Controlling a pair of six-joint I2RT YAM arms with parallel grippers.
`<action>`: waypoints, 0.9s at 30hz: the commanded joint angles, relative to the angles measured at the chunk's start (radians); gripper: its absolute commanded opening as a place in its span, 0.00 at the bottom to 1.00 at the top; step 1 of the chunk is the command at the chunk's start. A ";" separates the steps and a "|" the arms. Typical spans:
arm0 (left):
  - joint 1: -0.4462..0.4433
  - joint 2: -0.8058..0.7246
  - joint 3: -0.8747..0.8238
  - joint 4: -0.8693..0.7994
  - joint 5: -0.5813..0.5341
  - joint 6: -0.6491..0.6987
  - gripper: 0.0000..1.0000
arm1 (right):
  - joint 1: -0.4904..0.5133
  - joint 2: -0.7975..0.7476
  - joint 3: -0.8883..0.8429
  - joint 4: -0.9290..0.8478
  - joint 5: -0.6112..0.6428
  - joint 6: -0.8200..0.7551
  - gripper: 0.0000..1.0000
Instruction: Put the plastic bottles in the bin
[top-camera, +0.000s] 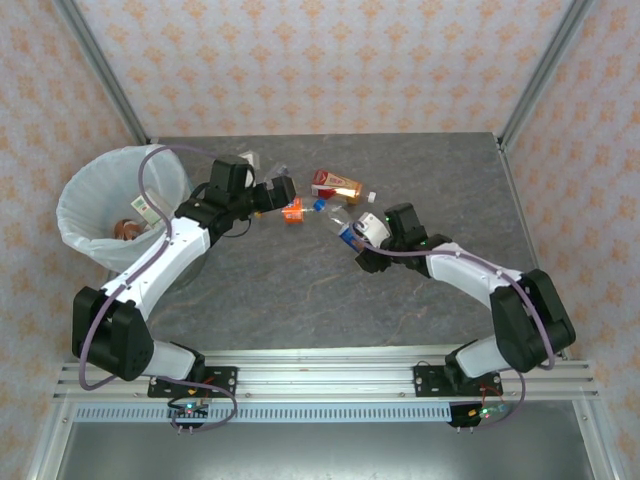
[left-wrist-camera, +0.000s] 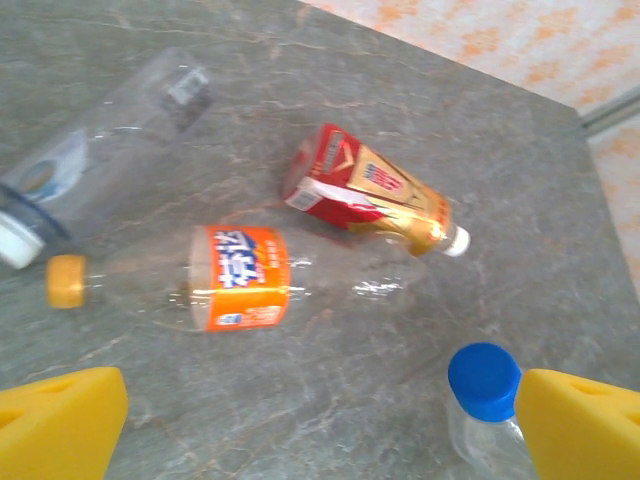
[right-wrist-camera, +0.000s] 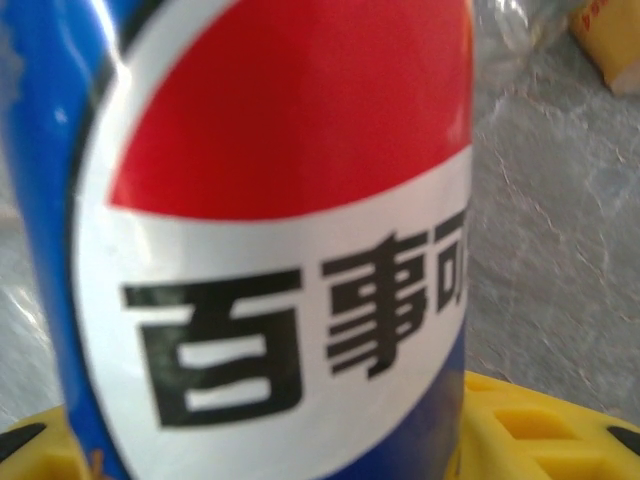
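right hand (top-camera: 350, 238): fingers flank blue-label bottle (right-wrist-camera: 270, 250), clamp uncertain. left hand (left-wrist-camera: 320, 425): wide open, empty. likely step: grasp; next: firm lift, pass to left hand.

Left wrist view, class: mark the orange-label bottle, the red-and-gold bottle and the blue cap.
orange-label bottle (left-wrist-camera: 238, 277), left wrist view, on its label.
red-and-gold bottle (left-wrist-camera: 365, 190), left wrist view, on its middle.
blue cap (left-wrist-camera: 484, 380), left wrist view, its top.
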 joint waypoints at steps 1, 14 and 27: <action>-0.023 -0.002 -0.013 0.100 0.073 0.034 1.00 | 0.018 -0.037 -0.031 0.195 -0.041 0.147 0.41; -0.050 -0.053 -0.095 0.276 0.230 0.012 1.00 | 0.101 -0.048 -0.050 0.402 -0.025 0.457 0.34; -0.068 -0.033 -0.046 0.316 0.175 -0.028 1.00 | 0.160 0.022 0.000 0.473 -0.083 0.484 0.36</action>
